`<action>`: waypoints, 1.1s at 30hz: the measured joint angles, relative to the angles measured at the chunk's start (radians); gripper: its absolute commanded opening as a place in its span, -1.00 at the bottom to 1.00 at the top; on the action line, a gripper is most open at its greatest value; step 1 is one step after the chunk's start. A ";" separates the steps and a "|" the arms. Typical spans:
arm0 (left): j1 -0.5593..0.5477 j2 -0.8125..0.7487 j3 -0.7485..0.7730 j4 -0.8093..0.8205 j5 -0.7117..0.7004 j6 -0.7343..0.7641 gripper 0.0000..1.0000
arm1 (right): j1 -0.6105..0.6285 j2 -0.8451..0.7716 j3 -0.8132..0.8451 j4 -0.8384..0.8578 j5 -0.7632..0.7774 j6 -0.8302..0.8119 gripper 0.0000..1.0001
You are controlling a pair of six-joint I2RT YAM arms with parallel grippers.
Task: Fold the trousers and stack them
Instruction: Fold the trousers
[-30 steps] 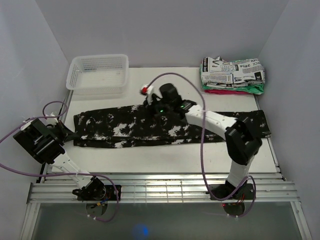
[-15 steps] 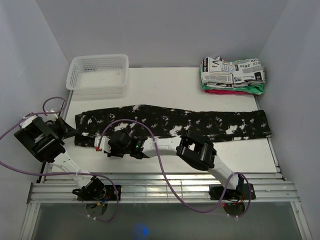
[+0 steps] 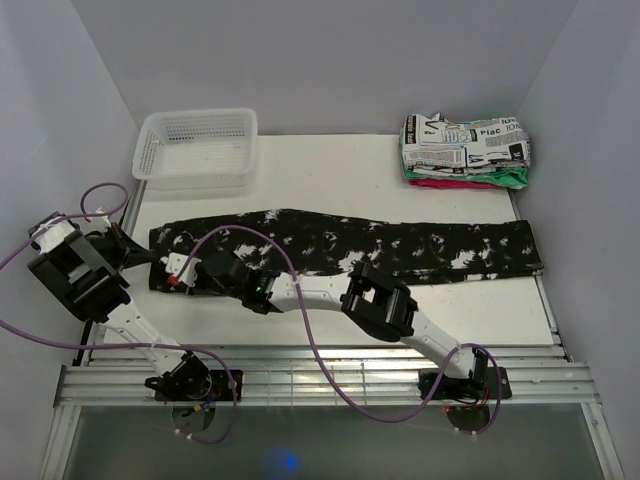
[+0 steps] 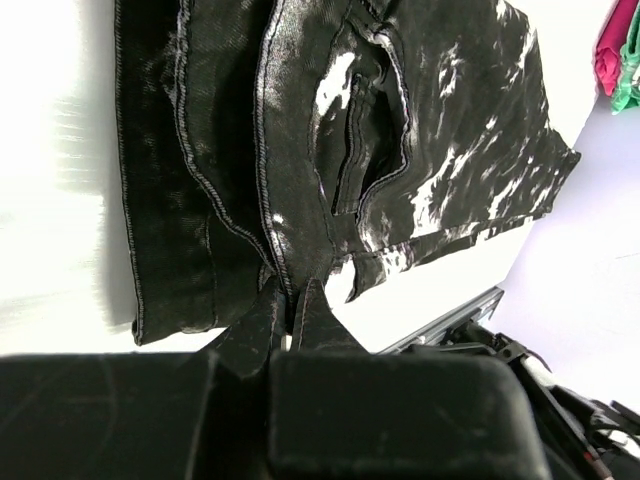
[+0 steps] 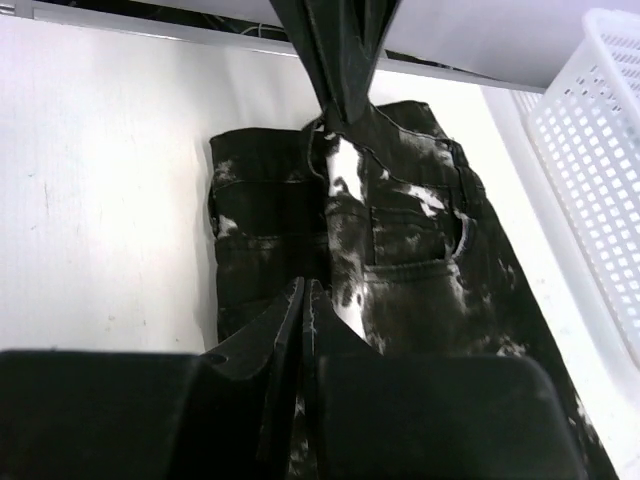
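Note:
The black trousers with white splotches lie stretched left to right across the table, folded lengthwise, waist end at the left. My left gripper is shut on the waistband edge at that left end; the left wrist view shows its fingertips pinching a seam of the trousers. My right gripper reaches far across to the left, shut, low over the waist part. In the right wrist view its closed fingertips sit over the trousers near the back pocket. Whether they touch the fabric is unclear.
A white plastic basket stands at the back left, just beyond the waist end. A stack of folded garments, newspaper print over red and green, sits at the back right. The metal rail runs along the near edge.
My right arm swung from the trousers' far middle edge round to the near side, then left to the waist end. The fabric's outline shifted slightly. The left gripper kept its hold.

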 measured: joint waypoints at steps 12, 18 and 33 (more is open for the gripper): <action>0.000 0.039 0.101 -0.137 0.031 0.017 -1.00 | 0.022 0.169 0.026 0.064 0.090 -0.095 -0.85; -0.003 0.040 0.142 -0.174 0.031 0.031 -1.00 | 0.022 0.170 0.019 0.080 0.163 -0.126 -0.85; 0.019 -0.031 0.008 -0.167 -0.083 0.104 -1.00 | 0.020 0.170 0.017 0.092 0.220 -0.152 -0.85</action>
